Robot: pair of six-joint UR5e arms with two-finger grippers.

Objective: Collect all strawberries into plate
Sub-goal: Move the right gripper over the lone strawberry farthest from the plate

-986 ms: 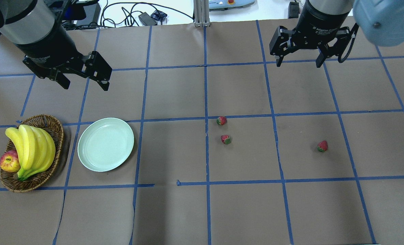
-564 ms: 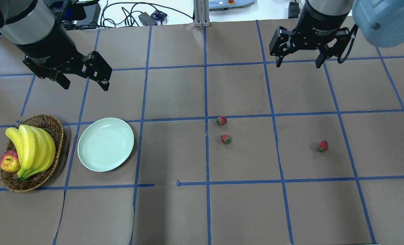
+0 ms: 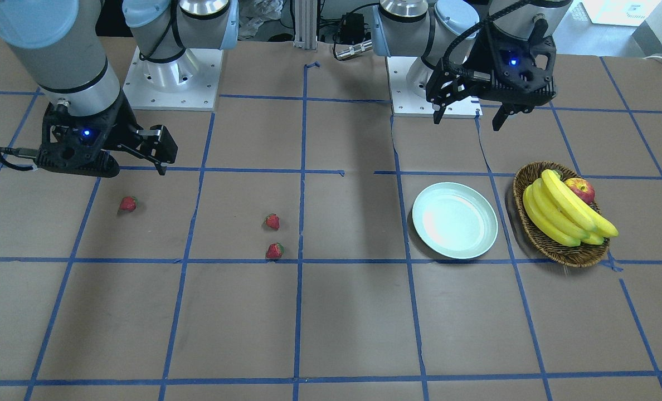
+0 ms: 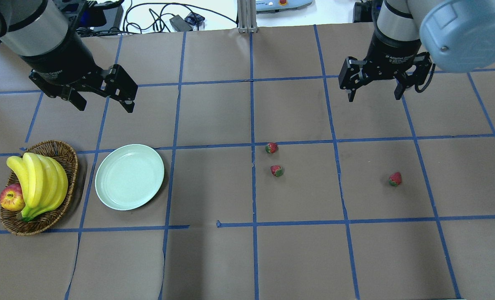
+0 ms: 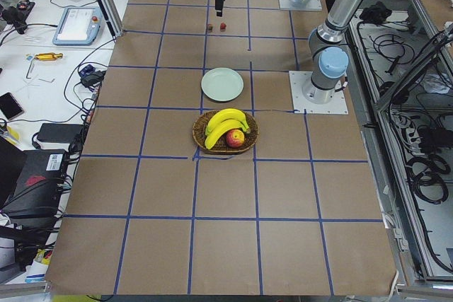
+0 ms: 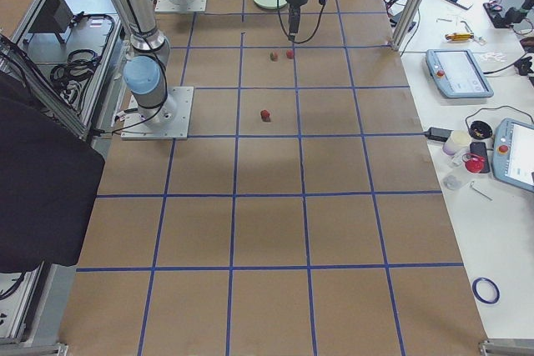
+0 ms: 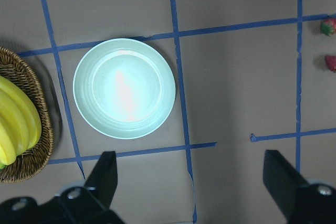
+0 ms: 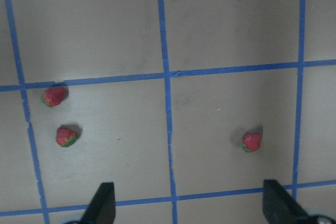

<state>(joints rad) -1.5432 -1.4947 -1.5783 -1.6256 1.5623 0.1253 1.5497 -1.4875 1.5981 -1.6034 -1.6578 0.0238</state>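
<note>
Strawberries [image 8: 252, 141] all three in right wrist view, plate [image 7: 124, 88] in left's, left gripper [image 4: 105, 105] and right gripper [image 4: 374, 97] spread.

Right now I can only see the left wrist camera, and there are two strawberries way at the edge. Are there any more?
Observer: Yes, one more. A third strawberry lies alone on the table's right side, well apart from your two strawberries.
Operator: Is the other arm grabbing it?
Observer: No. The right gripper hangs open and empty above the table, not over any berry.
Operator: Is there only bananas in the basket?
Observer: No, a red apple sits in the basket too, tucked beside the bananas.
</note>
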